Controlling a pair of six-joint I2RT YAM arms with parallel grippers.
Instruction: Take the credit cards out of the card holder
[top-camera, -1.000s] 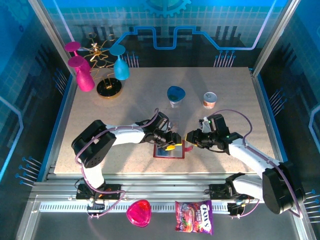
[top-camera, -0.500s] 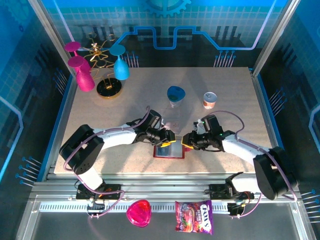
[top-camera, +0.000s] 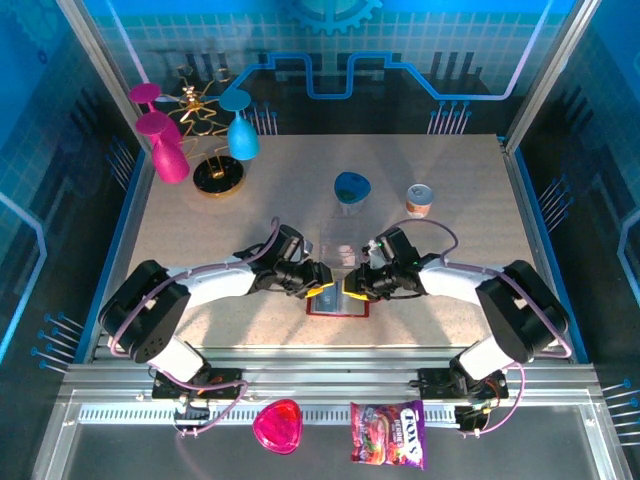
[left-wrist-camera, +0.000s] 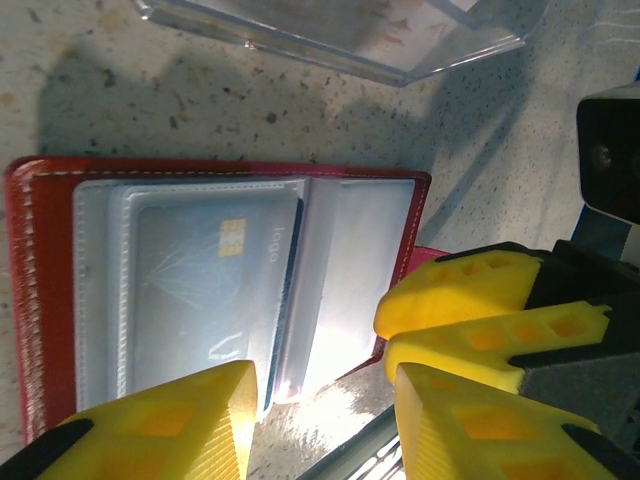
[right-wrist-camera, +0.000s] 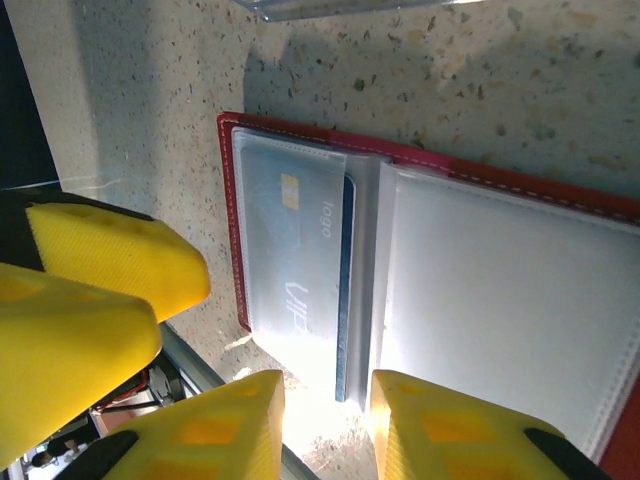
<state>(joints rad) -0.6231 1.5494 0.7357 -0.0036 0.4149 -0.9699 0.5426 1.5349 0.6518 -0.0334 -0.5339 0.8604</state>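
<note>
The dark red card holder (top-camera: 338, 306) lies open on the table near the front edge, between the two arms. In the left wrist view its red cover (left-wrist-camera: 22, 290) frames pale clear pockets, and a blue credit card (left-wrist-camera: 205, 290) sits inside the left pocket. The same card (right-wrist-camera: 300, 250) shows in the right wrist view, its dark blue edge pointing down between my fingertips. My left gripper (top-camera: 318, 284) (left-wrist-camera: 320, 425) is open over the holder's near edge. My right gripper (top-camera: 352, 286) (right-wrist-camera: 325, 428) is open, its jaws straddling the card's edge with gaps on both sides. The two grippers almost touch.
A clear plastic tray (top-camera: 335, 245) stands just behind the holder. Farther back are a blue cup (top-camera: 351, 188) and a small can (top-camera: 420, 200). Pink and blue goblets hang on a gold rack (top-camera: 215, 170) at back left. A pink heart dish (top-camera: 278, 425) and candy bag (top-camera: 388, 435) lie below the table.
Both grippers have moved left over the card holder. The left jaws have narrowed a little. The holder has stayed in place.
</note>
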